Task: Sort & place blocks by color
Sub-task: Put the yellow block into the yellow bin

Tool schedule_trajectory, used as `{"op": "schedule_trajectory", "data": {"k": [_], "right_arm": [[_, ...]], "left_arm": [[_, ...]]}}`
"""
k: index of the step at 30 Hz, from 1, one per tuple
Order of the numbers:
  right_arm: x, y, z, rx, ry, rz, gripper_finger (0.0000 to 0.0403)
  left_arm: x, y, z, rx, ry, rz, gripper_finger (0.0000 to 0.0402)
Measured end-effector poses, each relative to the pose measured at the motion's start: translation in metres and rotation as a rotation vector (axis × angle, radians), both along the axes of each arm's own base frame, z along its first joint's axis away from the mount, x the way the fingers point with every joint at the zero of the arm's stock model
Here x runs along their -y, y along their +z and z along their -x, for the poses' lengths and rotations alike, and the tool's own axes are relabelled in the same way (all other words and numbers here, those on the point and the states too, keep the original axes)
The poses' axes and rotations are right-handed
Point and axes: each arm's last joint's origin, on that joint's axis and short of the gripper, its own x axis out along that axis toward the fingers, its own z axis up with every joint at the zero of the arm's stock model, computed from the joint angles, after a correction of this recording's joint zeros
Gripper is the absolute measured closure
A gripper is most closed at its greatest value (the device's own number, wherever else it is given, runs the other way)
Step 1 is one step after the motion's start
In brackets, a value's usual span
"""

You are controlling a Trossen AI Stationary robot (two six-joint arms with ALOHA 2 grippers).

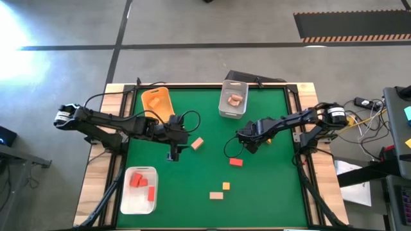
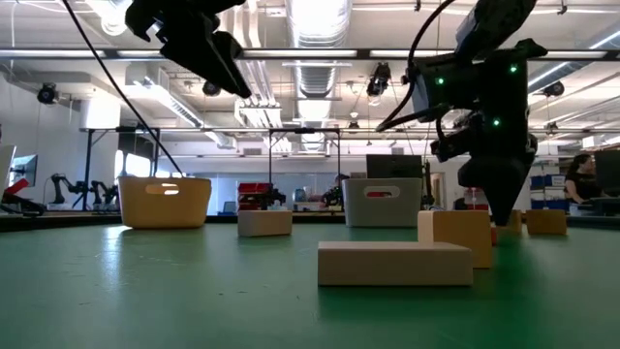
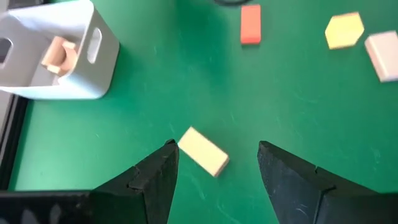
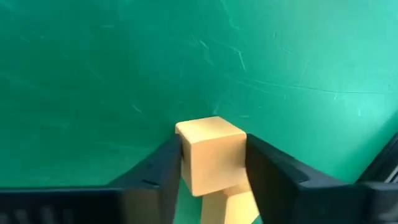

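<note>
My right gripper (image 1: 247, 144) points down at the middle right of the green mat, shut on a yellow-orange block (image 4: 211, 154). My left gripper (image 1: 174, 153) hangs open above the mat. A tan block (image 3: 203, 151) lies flat on the mat below it, ahead of its spread fingers and untouched. Nearer the front edge lie a red block (image 1: 236, 162), a yellow block (image 1: 226, 186) and another tan block (image 1: 216, 195). My right gripper pinches the yellow-orange block by two opposite sides (image 4: 186, 158) between its two fingers (image 4: 158, 174), which come at it steeply from above. The block's upper end face shows between the fingers. Whether its lower end rests on the mat I cannot tell.
An orange bin (image 1: 157, 102) stands at the far left and a grey bin (image 1: 233, 99) holding tan blocks at the far middle. A white bin (image 1: 140, 191) with red blocks sits at the near left. Wooden table edges frame the mat.
</note>
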Motion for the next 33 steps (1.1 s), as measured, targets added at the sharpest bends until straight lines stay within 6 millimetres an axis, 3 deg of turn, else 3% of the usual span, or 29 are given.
{"op": "schedule_trajectory", "data": {"k": [2, 6, 10, 18, 22, 28, 33], "right_arm": [[0.000, 0.001, -0.001, 0.012, 0.003, 0.002, 0.0291], [0.000, 0.004, -0.002, 0.041, 0.012, -0.001, 0.0291], [-0.002, 0.018, -0.006, 0.189, 0.019, -0.035, 0.0291], [-0.010, 0.067, -0.023, 0.765, 0.162, -0.008, 0.0291], [-0.014, 0.081, -0.031, 1.125, 0.266, 0.028, 0.0291], [-0.018, 0.085, -0.034, 1.653, 0.405, -0.003, 0.0291], [-0.020, 0.074, -0.040, 1.828, 0.416, -0.056, 0.0291]], "left_arm": [[0.000, 0.001, -0.001, 0.020, 0.000, 0.002, 0.0199], [0.001, 0.000, -0.004, 0.070, 0.000, 0.007, 0.0199], [0.001, -0.007, -0.008, 0.141, -0.001, 0.014, 0.0199], [0.002, -0.017, -0.015, 0.395, -0.023, 0.014, 0.0199], [0.004, -0.024, -0.016, 0.557, -0.071, -0.047, 0.0199], [0.005, -0.029, -0.009, 0.743, -0.127, -0.169, 0.0199], [0.006, -0.031, -0.011, 0.848, -0.119, -0.198, 0.0199]]}}
